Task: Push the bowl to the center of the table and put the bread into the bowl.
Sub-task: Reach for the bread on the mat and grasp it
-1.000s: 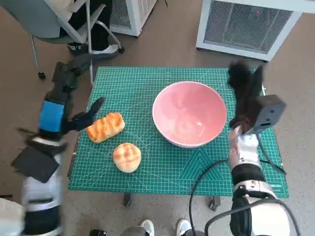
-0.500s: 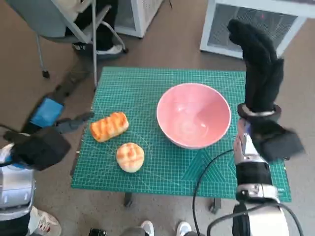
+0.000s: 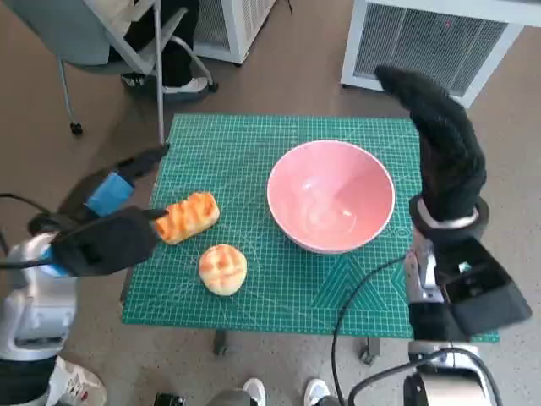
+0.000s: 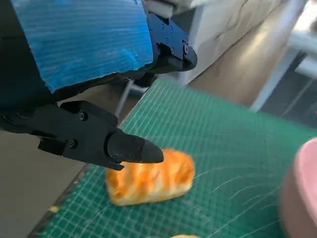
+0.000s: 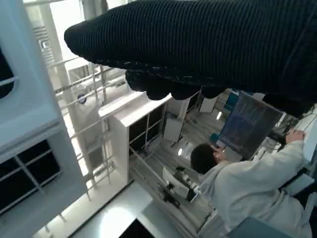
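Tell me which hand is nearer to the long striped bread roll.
Left. The left hand is right beside the long roll at the table's left edge, fingers apart. The right hand is raised beside the pink bowl, on its right side.

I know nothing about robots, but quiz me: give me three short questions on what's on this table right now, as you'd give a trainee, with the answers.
1. True or false: a bread already lies in the pink bowl.
2. Which bread lies nearer the left hand: A, the long striped loaf, or B, the round bun?
3. Fill in: the right hand, in its black glove, is raised beside the bowl and holds ____.

Key
1. False: the bowl holds no bread; both pieces lie on the green mat beside it.
2. A: the left wrist view shows a black finger just over the loaf.
3. Nothing.
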